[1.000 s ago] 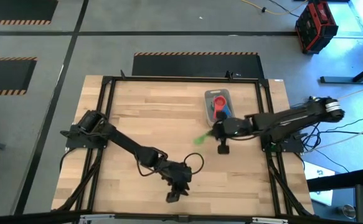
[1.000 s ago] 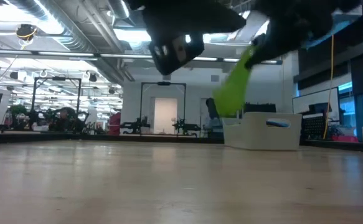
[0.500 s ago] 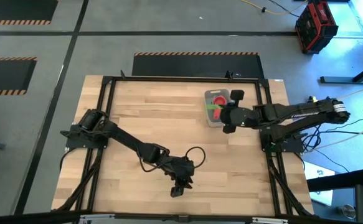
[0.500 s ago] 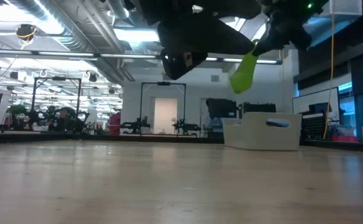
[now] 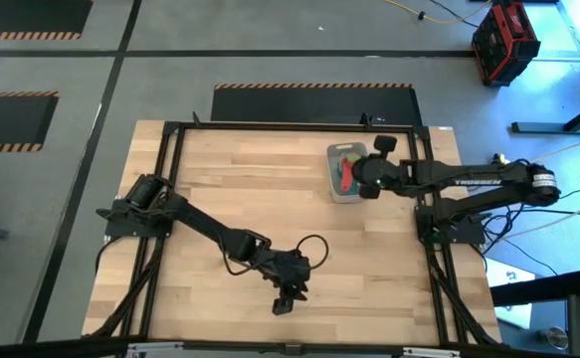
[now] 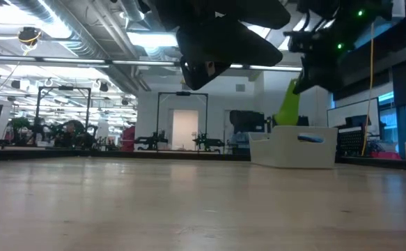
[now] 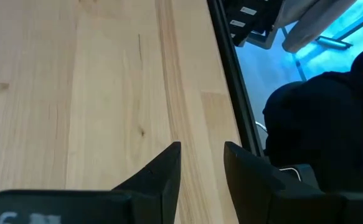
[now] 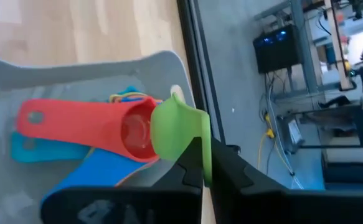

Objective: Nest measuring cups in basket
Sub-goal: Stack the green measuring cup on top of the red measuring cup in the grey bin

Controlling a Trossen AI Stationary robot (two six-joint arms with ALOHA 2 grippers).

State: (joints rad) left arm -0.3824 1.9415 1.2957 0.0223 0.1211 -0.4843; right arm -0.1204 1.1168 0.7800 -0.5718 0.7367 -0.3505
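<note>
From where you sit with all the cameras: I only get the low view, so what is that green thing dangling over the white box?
Observer: A green cup. The right gripper pinches its handle, over the basket.
Operator: Is anything in the box?
Observer: Yes, a red cup lies on a blue cup and a teal cup.
Operator: And the other arm?
Observer: The left gripper is open and empty, over bare table far from the basket.
</note>
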